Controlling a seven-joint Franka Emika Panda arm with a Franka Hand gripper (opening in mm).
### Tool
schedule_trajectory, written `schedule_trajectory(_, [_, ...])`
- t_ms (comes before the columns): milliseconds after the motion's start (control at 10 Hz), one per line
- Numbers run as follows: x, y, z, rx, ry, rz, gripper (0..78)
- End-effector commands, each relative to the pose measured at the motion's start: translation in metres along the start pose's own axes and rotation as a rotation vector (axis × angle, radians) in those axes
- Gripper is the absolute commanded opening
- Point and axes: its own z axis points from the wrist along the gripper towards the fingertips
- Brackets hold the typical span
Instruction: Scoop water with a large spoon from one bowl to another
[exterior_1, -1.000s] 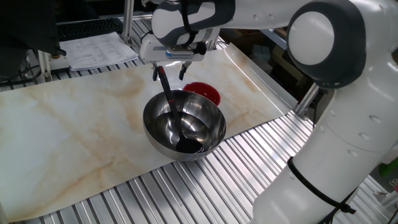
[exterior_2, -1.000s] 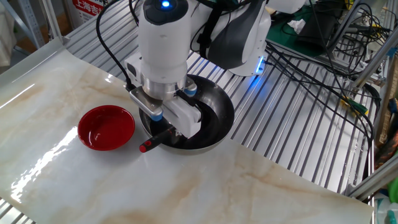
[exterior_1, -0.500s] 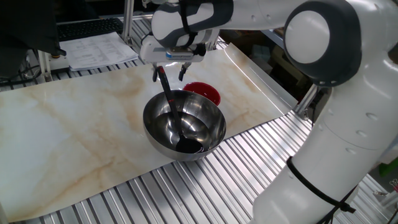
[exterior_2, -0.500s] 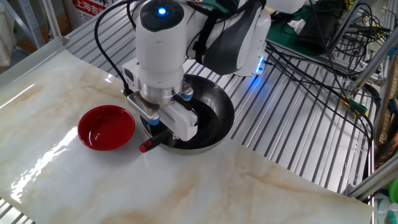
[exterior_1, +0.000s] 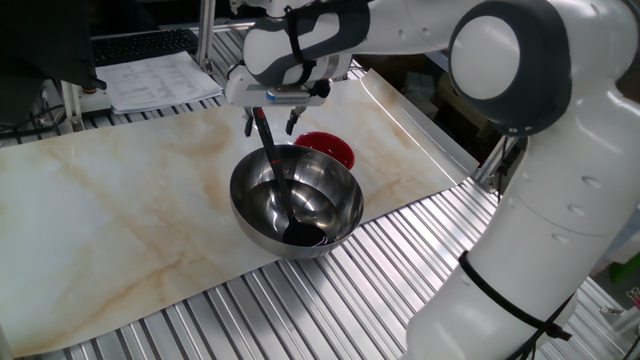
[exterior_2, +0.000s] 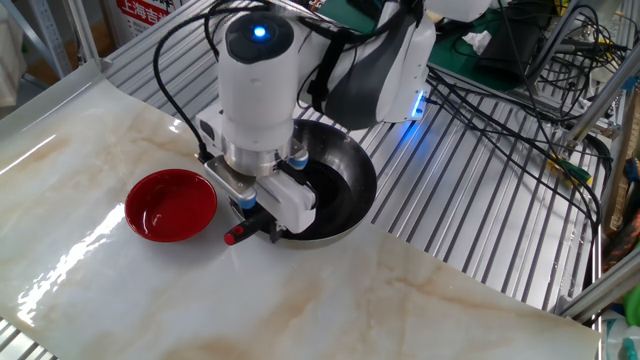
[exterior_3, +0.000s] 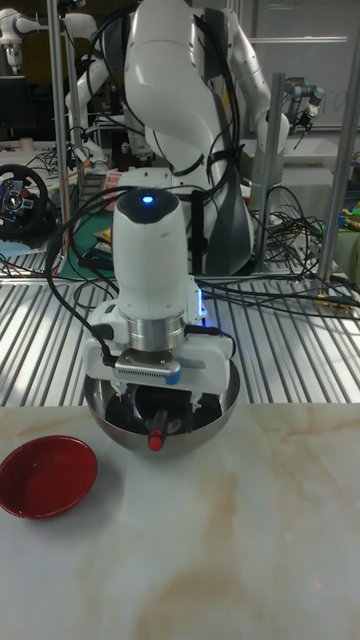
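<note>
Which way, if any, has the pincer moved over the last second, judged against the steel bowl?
Yes. The pincer has sunk slightly and shifted a little toward the red bowl, while the steel bowl stays put and the ladle remains in it.

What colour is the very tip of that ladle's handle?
Red; the ladle's handle tip shows best in the other fixed view, poking past the steel bowl.

The big bowl (exterior_1: 296, 205) is shiny metal. The small red bowl (exterior_2: 170, 205) is glossy. The counter (exterior_1: 120, 215) is smooth, like marble.
</note>
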Motion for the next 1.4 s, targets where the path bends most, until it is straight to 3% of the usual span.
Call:
schedule_trajectory(100, [0.001,-0.001,0.007,-0.007,-0.011,-0.004,77.4])
schedule_trajectory(500, [0.019,-0.005,0.021,-0.013,-0.019,-0.004,77.4])
schedule_trajectory(1100, [0.037,-0.009,0.028,-0.019,-0.026,-0.010,77.4])
schedule_trajectory(1400, [0.040,-0.009,0.028,-0.018,-0.024,-0.027,77.4])
